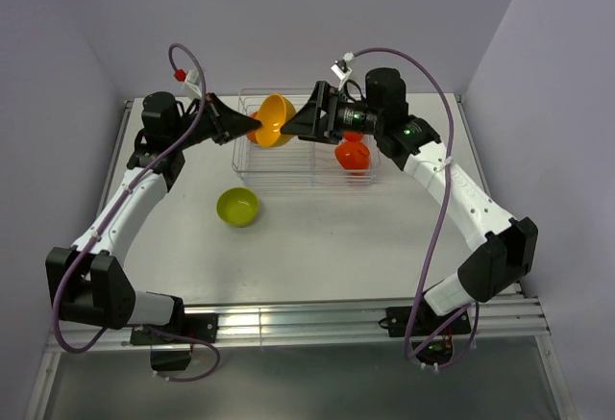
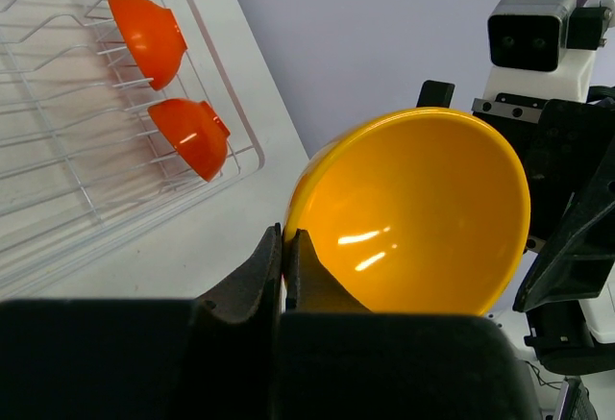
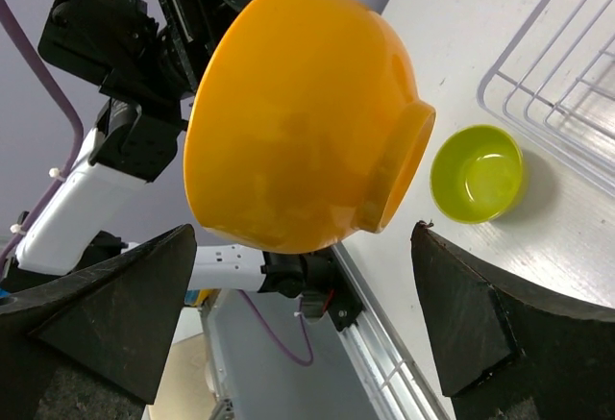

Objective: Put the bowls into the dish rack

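My left gripper (image 1: 248,129) is shut on the rim of an orange-yellow bowl (image 1: 274,119) and holds it tilted above the left part of the clear dish rack (image 1: 307,175). In the left wrist view the fingertips (image 2: 285,237) pinch the bowl's rim (image 2: 413,218). My right gripper (image 1: 296,124) is open just right of that bowl. In the right wrist view its gripper (image 3: 304,231) faces the bowl's outside (image 3: 298,112) with wide jaws. Three red-orange bowls (image 2: 149,36) (image 2: 192,135) stand in the rack (image 2: 58,160). A yellow-green bowl (image 1: 237,207) sits upright on the table.
The yellow-green bowl (image 3: 478,172) lies in front of the rack's near left corner (image 3: 557,84). Both arms meet over the rack. A lavender wall stands close behind the rack. The table's metal front rail (image 1: 317,319) runs along the near edge.
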Action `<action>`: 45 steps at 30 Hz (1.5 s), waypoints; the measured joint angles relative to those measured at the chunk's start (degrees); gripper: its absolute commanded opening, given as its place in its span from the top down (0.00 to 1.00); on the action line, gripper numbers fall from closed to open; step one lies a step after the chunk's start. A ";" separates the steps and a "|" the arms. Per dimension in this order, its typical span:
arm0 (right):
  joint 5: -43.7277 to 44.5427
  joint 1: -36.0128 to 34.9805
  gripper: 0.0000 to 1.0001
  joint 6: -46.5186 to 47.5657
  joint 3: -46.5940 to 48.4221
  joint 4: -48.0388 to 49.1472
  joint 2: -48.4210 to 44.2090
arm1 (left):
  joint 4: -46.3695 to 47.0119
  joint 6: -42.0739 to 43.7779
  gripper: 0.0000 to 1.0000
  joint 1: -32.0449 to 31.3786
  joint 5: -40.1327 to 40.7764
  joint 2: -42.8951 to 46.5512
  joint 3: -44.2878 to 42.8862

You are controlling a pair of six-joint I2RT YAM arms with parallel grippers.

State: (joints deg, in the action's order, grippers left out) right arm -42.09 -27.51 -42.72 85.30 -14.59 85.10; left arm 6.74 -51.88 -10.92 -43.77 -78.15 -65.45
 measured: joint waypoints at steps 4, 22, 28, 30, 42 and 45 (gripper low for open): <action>0.50 -0.02 0.00 0.42 0.31 0.26 0.00 | 0.00 0.00 1.00 -0.11 -0.02 0.22 0.00; 2.69 -1.62 0.00 1.27 2.51 -0.07 0.74 | -0.04 0.07 1.00 -0.52 0.02 0.44 0.61; 2.69 -1.64 0.18 1.38 2.51 -0.09 0.79 | -0.04 0.07 1.00 -0.52 0.02 0.44 0.61; 2.84 -1.62 0.27 1.46 2.51 -0.09 0.81 | -0.04 0.07 1.00 -0.52 0.04 0.44 0.61; 4.31 -1.73 0.09 1.51 2.69 -1.36 1.53 | -0.17 0.13 1.00 -0.52 0.24 0.46 1.25; 5.05 -1.77 0.09 1.51 2.78 -1.66 1.84 | -0.28 0.22 1.00 -0.81 0.24 0.44 1.27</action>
State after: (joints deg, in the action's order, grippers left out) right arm -37.04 -29.28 -41.21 88.07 -16.25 86.94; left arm 6.46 -51.66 -11.73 -43.53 -77.71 -64.18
